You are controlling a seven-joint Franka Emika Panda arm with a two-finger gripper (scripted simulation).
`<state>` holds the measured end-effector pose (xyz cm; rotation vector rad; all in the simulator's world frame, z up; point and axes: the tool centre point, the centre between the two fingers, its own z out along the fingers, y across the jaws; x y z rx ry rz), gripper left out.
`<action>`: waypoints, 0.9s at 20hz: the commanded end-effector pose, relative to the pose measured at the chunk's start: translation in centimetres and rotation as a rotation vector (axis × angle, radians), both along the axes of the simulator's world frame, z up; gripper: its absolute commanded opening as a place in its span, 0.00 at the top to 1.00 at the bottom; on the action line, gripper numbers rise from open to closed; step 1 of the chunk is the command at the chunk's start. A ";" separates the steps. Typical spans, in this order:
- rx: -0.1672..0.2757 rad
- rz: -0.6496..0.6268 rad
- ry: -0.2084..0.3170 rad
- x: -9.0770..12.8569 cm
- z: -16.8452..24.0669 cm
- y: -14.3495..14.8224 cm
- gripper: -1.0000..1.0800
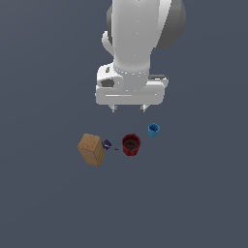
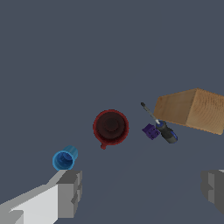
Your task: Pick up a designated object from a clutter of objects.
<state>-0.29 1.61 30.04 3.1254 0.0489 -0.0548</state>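
The small bright blue ribbed cup (image 1: pixel 153 129) stands upright on the grey floor, to the exterior view's right of the dark red cup (image 1: pixel 131 145). In the wrist view the blue cup (image 2: pixel 65 159) lies just beyond one grey fingertip (image 2: pixel 70 192). My gripper (image 1: pixel 129 108) hangs well above the objects, open and empty; in the wrist view (image 2: pixel 142 190) its fingers are wide apart. The tan box (image 1: pixel 91 149) and the tiny dark purple-blue object (image 1: pixel 106 144) lie to the exterior view's left of the red cup.
A small screwdriver-like tool (image 2: pixel 159 125) with a blue-black handle lies beside the purple-blue object (image 2: pixel 150 131), next to the tan box (image 2: pixel 192 109). The red cup (image 2: pixel 110 127) stands between it and the blue cup. Grey floor lies all around.
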 end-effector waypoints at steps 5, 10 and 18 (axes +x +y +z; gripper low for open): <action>-0.001 0.005 0.003 0.0 -0.1 0.3 0.04; -0.003 -0.006 0.001 -0.1 -0.9 0.8 0.04; -0.010 -0.053 -0.006 -0.6 -4.4 3.2 0.04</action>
